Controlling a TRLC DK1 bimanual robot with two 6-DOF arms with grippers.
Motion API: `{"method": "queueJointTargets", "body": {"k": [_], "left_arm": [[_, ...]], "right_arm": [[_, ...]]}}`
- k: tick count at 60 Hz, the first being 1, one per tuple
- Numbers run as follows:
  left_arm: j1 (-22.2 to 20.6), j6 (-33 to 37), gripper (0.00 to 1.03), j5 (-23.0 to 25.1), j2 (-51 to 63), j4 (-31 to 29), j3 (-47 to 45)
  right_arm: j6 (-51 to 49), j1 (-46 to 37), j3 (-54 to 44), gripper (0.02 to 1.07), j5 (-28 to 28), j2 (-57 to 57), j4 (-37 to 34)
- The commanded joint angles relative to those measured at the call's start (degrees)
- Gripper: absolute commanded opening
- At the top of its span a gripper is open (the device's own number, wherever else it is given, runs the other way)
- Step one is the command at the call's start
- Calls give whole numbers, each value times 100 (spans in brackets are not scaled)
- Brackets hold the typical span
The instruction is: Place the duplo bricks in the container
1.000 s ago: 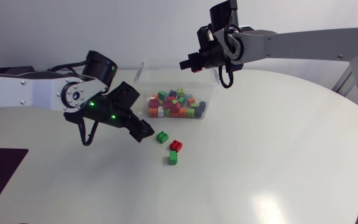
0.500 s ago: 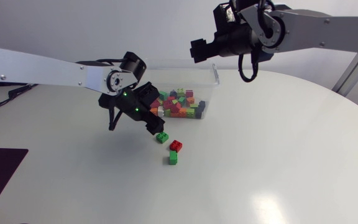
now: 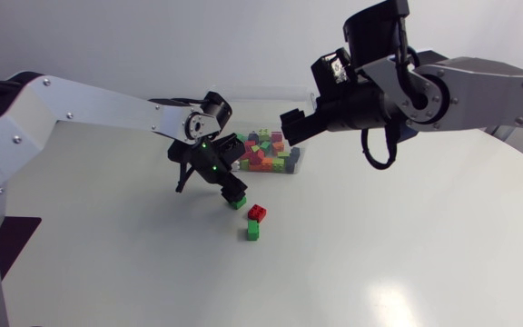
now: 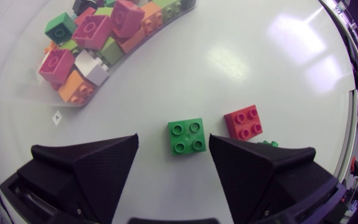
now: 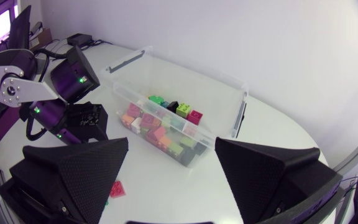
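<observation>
Square green brick (image 4: 186, 136), studs up, sits untouched inside the wide-open left end effector (image 4: 173, 140).

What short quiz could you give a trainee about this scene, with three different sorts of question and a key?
1. True or false: the left gripper is shut on the green duplo brick.
2. How many duplo bricks lie on the table outside the container? A) one B) three C) five
3. Fill in: the fingers of the right gripper are ___.
Key: 1 false, its fingers stand open on either side of the brick, not touching it; 2 B; 3 open.
</observation>
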Motion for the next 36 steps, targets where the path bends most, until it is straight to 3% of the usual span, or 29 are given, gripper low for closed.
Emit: {"method": "queueJointTargets", "body": {"k": [1, 14, 26, 32, 36], "left_arm": [[-81, 165, 74, -19, 199, -74, 114], [-133, 156, 73, -19, 357, -74, 123], [-125, 130, 47, -1, 453, -65, 141], [-125, 51, 27, 78, 541, -3, 106], [-107, 51, 25, 210, 541, 76, 44]], "right_arm": [[-76, 97, -243, 103, 2, -89, -64], [-76, 255, -542, 103, 11, -186, -73], [-208, 387, -876, 103, -60, -326, -90], [-287, 396, -1034, 103, -534, -230, -90], [-384, 396, -1025, 103, -763, -19, -152]]}}
